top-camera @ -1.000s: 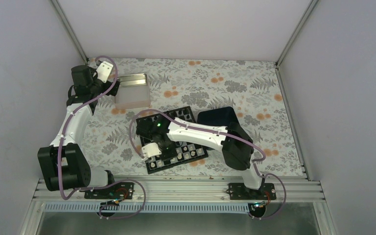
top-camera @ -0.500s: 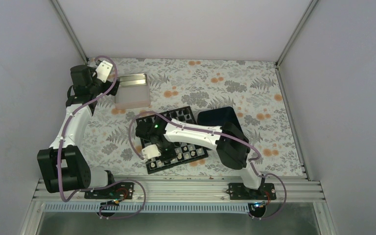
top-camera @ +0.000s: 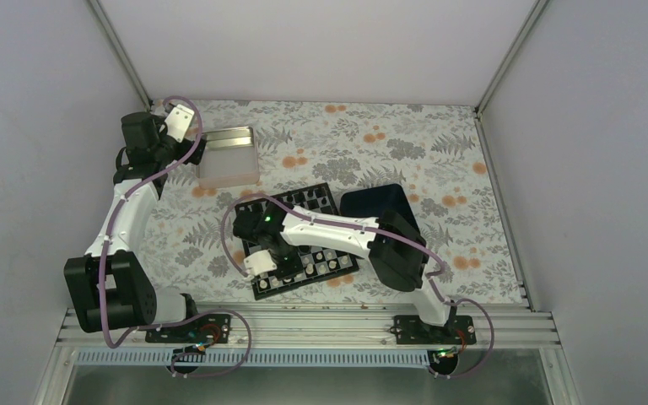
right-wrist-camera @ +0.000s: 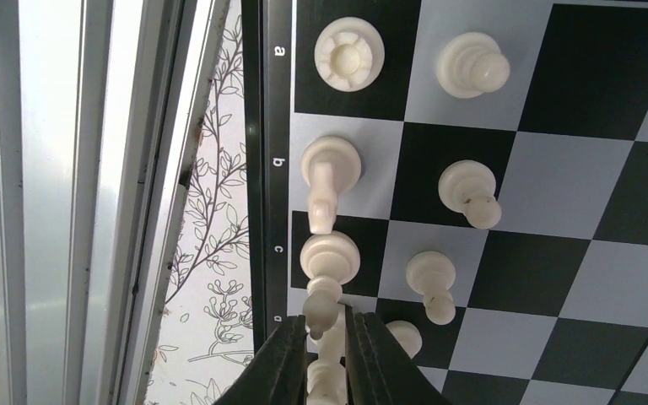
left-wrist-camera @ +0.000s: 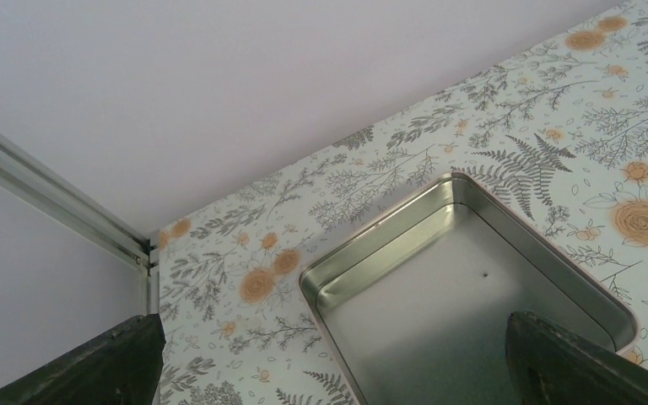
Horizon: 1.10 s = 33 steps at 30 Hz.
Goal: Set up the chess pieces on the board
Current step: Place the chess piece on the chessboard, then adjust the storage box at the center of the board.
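Chess pieces stand in two columns along board left edge, right wrist view. Right gripper, bottom centre, nearly closed, pinching one white piece. Left gripper spread wide, empty, above tin.

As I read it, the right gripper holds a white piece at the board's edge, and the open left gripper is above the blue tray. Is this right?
One thing is wrong: the open left gripper is above the tin, not the blue tray, as the left wrist view shows. The right gripper does hold a white piece at the board's edge.
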{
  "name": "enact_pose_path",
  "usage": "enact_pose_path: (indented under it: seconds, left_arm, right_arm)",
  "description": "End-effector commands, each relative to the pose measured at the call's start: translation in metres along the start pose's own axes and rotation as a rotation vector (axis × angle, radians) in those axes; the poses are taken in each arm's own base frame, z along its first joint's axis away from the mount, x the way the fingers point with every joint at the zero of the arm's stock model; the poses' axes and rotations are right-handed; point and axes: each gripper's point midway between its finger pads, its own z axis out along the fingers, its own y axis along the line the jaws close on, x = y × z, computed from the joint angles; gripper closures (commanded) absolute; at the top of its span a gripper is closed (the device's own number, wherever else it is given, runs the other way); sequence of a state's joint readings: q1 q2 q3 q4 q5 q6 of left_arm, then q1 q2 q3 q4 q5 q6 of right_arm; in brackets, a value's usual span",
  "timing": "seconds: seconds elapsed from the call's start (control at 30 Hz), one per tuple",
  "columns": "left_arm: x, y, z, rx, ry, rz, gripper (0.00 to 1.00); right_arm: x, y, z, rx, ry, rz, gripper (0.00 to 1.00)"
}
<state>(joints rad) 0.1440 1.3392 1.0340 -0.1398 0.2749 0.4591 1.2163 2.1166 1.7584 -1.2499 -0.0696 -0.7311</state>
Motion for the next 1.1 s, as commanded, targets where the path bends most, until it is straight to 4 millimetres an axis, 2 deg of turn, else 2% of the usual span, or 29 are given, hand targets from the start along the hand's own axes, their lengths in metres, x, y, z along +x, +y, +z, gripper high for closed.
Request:
enact_pose_path:
  seconds: [0.0,0.17,0.3,0.43,0.5,0.57,0.73,0.77,0.83,0.9,0.97,1.07]
  left_arm:
    - [-0.01,0.002,-0.006,-0.001,-0.041,-0.002,0.0]
    - [-0.011,0.001,-0.007,-0.001,-0.043,-0.001,0.0]
    - [-0.012,0.002,-0.008,-0.003,-0.045,-0.001,0.0]
    - [-0.013,0.003,-0.009,-0.007,-0.047,0.0,0.0]
    - [-0.014,0.004,-0.01,-0.013,-0.049,0.002,0.0]
    - [-0.014,0.005,-0.01,-0.019,-0.05,0.002,0.0]
    - [-0.014,0.007,-0.009,-0.026,-0.045,0.001,0.0]
    - [-0.013,0.007,-0.009,-0.028,-0.042,0.001,0.0]
    - [-0.011,0.007,-0.007,-0.031,-0.035,0.001,0.0]
    - [-0.007,0.008,-0.005,-0.033,-0.026,0.002,0.0]
    - [-0.003,0.007,-0.001,-0.03,-0.014,-0.001,0.0]
    - [0.003,0.007,0.005,-0.025,0.006,-0.007,0.0]
  right_arm:
    - [0.001,0.005,0.01,-0.026,0.018,-0.018,0.85]
    - [0.001,-0.001,0.005,-0.001,0.013,-0.012,0.83]
    - [0.004,-0.009,-0.02,0.043,-0.019,0.018,0.76]
    - [0.025,-0.022,-0.053,0.132,-0.038,0.093,0.71]
    - [0.046,-0.034,-0.07,0.176,-0.05,0.158,0.69]
    - [0.077,-0.048,-0.084,0.213,-0.055,0.248,0.65]
    - [0.168,-0.072,-0.1,0.262,-0.043,0.477,0.63]
    - [0.191,-0.075,-0.101,0.268,-0.04,0.537,0.62]
    - [0.225,-0.072,-0.099,0.259,-0.037,0.616,0.6]
    - [0.251,-0.063,-0.085,0.221,-0.021,0.673,0.58]
    - [0.268,-0.051,-0.076,0.199,-0.022,0.711,0.58]
    - [0.281,-0.036,-0.055,0.156,-0.01,0.75,0.58]
